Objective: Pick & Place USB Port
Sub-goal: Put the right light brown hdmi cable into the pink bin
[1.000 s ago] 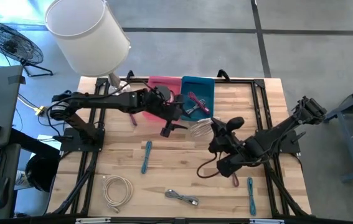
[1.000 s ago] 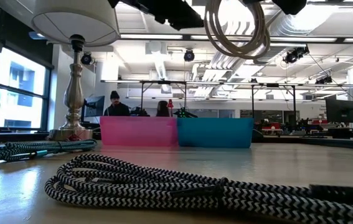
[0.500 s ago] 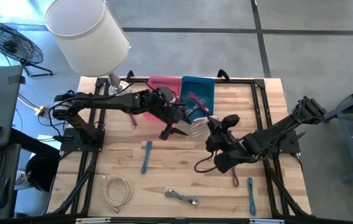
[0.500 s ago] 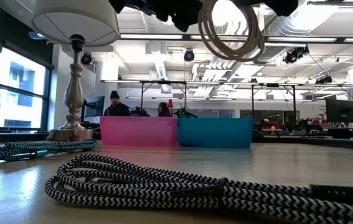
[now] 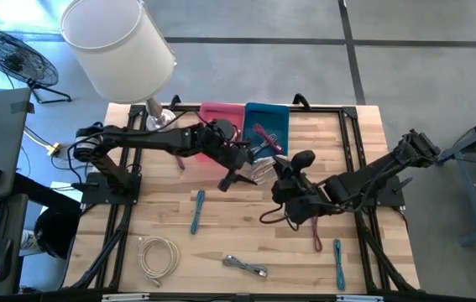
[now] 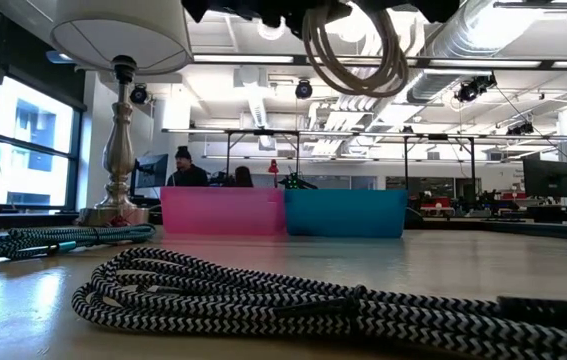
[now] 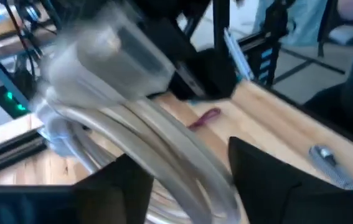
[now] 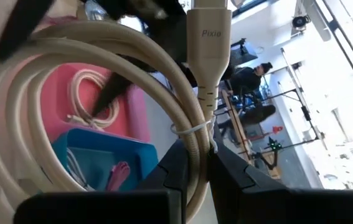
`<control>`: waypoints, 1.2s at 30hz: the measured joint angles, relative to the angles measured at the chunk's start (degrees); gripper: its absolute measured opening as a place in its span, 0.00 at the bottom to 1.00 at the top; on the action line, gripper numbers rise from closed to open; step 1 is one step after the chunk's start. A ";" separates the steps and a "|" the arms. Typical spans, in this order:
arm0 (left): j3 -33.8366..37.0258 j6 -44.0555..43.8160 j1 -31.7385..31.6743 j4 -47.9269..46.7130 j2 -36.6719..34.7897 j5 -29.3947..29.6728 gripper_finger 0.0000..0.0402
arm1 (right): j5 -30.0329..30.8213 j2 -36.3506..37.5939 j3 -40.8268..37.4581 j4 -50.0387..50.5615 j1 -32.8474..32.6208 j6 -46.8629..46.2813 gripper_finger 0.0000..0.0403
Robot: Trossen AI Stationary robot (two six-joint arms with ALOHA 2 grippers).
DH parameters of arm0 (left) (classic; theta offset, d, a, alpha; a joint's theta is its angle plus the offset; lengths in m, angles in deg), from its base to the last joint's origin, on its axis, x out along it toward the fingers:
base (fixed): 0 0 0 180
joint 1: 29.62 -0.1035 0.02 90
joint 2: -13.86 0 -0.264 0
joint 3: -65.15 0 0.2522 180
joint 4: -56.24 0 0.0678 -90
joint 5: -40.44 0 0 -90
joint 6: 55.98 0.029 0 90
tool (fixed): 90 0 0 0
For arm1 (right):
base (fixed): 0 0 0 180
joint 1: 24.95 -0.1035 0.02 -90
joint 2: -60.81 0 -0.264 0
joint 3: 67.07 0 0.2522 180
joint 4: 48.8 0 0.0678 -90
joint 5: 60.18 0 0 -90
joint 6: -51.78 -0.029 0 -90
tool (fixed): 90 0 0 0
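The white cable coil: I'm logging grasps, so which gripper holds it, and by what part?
The right gripper pinches the white cable coil at its tied bundle just below the plug. The left gripper is open beside it.

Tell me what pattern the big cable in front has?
Black-and-white zigzag braided cable, best seen in the low view.

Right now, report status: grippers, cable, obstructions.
Right gripper shut on white cable, lifted off the table by the bins. Left gripper open, right next to the coil. Pink bin already holds a white cable. Left arm crowds the path.
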 joint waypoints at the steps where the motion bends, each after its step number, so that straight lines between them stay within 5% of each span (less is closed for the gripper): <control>1: 0.12 0.89 0.00 -0.49 0.12 0.54 0.40 | -0.01 0.00 0.00 -0.04 0.22 0.14 0.08; 5: 0.26 3.64 -0.25 -1.65 0.19 0.86 0.08 | -1.36 0.02 0.02 -0.40 0.97 -0.38 0.18; 12: 0.18 6.76 -0.09 -5.10 -1.10 7.79 0.07 | -1.16 0.02 0.02 -0.31 1.11 -1.24 0.35; 24: 0.00 18.74 -1.38 -25.14 -11.71 50.17 0.07 | -0.32 0.02 0.02 0.08 1.06 -1.44 0.35; 36: 0.09 18.65 -15.10 -33.49 -8.28 35.38 0.07 | 0.68 0.02 0.02 0.11 1.08 -1.64 0.33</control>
